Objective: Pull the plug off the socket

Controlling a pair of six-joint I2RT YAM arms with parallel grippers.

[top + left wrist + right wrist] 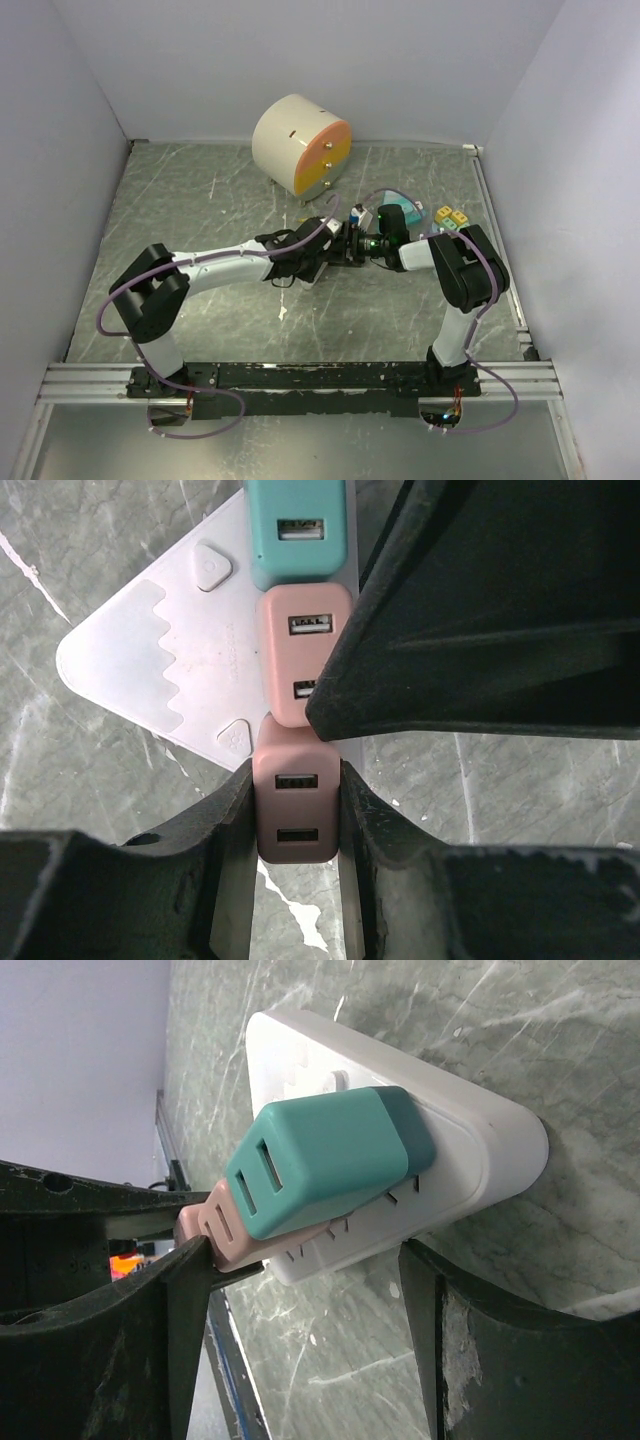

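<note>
A white socket strip [140,660] lies flat on the table with a teal plug [298,530] and two pink plugs in a row. My left gripper [295,820] is shut on the end pink plug [295,805], one finger on each side. In the right wrist view my right gripper [305,1255] straddles the socket strip [480,1140]. One of its fingers [170,1310] touches a pink plug [215,1225] beside the teal plug [320,1160], and the other is by the strip's near edge. In the top view both grippers, left [335,245] and right [358,243], meet at mid-table and hide the strip.
A round cream and orange drawer unit [300,145] stands at the back. Small coloured blocks [450,218] and a teal item [395,212] lie right of the grippers. Grey walls close in the table on three sides.
</note>
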